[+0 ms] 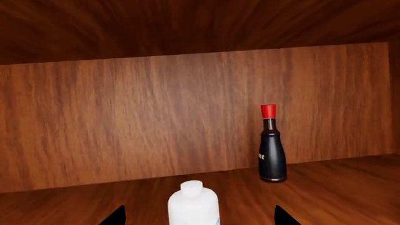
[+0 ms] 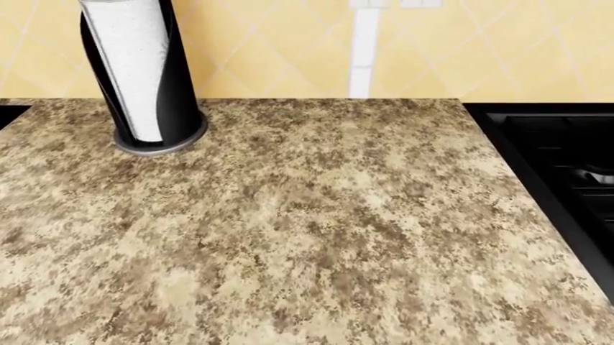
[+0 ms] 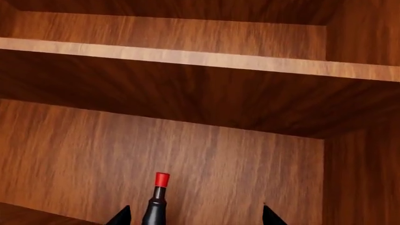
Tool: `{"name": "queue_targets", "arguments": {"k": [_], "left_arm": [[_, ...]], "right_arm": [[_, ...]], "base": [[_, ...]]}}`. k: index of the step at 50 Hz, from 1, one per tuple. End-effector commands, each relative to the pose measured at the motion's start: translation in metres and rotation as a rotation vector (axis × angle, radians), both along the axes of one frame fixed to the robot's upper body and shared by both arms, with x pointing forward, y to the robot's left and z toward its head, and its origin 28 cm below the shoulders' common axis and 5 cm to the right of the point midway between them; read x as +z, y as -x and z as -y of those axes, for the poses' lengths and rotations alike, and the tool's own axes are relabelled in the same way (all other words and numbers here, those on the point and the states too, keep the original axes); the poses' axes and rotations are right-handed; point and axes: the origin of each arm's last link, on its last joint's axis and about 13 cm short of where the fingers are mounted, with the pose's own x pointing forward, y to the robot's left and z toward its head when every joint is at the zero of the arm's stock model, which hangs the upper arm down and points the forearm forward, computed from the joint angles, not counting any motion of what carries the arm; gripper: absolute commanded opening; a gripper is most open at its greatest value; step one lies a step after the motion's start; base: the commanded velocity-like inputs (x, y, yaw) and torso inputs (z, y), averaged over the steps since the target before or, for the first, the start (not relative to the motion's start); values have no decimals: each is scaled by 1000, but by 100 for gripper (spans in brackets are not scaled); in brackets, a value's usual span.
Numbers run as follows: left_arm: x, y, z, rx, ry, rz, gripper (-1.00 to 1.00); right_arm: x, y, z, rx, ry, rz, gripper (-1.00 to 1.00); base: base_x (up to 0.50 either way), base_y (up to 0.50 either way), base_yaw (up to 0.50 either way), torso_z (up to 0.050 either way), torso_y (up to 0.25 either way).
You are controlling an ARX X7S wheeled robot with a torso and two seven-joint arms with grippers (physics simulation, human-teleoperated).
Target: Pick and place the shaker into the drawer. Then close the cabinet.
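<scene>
Squat white shaker [image 1: 194,205], narrower round cap

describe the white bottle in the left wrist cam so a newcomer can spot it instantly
Start at the reddish-brown wooden compartment filling the left wrist view; two upright bottles stand on its floor. The white bottle is nearer the camera, between the left gripper fingertips. Unlike the dark bottle by the back wall, it is plain white, squat, white-capped, not red-capped.
</scene>
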Motion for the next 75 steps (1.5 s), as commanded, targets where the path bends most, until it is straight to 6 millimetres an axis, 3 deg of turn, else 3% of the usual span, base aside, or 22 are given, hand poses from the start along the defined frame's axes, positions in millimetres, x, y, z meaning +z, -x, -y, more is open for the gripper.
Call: {"name": "queue_targets", "arguments": {"k": [1,61,75], "left_arm": [[0,-1,-2,6,0,-2,100],[-4,-5,-3,15,3,-18,100],[-15,-12,2,-17,52,-130,100]], "right_arm": [[-1,-1,0,-1,3,-7,100],[-5,-7,1,-13,4,-24,100],[-6,-8,4,-27,1,-32,100]], "base": [[141,0,0,0,0],[100,0,0,0,0],[0,0,0,0,0]]}}
